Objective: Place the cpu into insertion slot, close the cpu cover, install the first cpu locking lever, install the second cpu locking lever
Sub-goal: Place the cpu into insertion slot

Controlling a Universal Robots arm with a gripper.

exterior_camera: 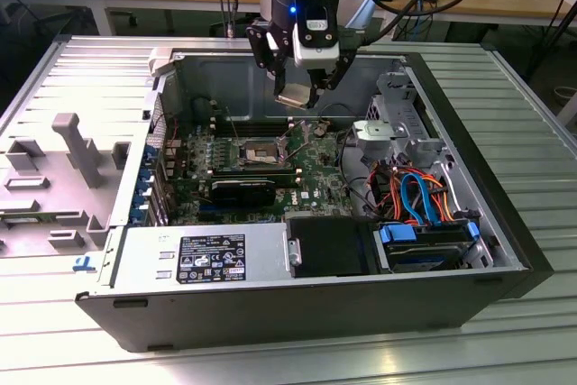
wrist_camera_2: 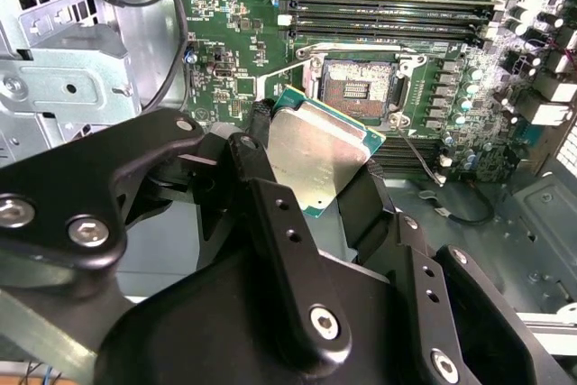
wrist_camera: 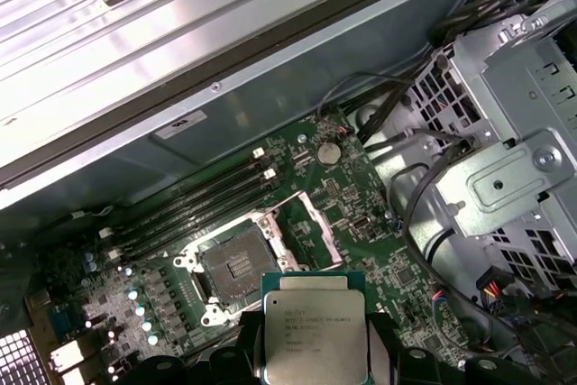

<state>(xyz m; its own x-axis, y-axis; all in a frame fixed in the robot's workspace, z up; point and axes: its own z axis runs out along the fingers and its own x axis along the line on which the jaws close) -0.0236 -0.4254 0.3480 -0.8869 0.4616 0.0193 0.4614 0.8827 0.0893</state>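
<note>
Gripper (exterior_camera: 300, 95) fingers clenched on the cpu (wrist_camera_2: 317, 155), held above the board and apart from the insertion slot (exterior_camera: 261, 149), which lies about 7 o'clock from it in the exterior view; cpu cover (wrist_camera: 313, 225) stands open.

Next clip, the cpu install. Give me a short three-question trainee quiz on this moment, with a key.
1. True or false: the cpu already sits in the insertion slot.
2. The cpu cover is: A) shut over the slot, B) swung open beside the slot, C) missing.
3. Fill in: the gripper is shut on the ____.
Key: 1 false: the gripper holds it and the slot lies bare; 2 B; 3 cpu.
</note>
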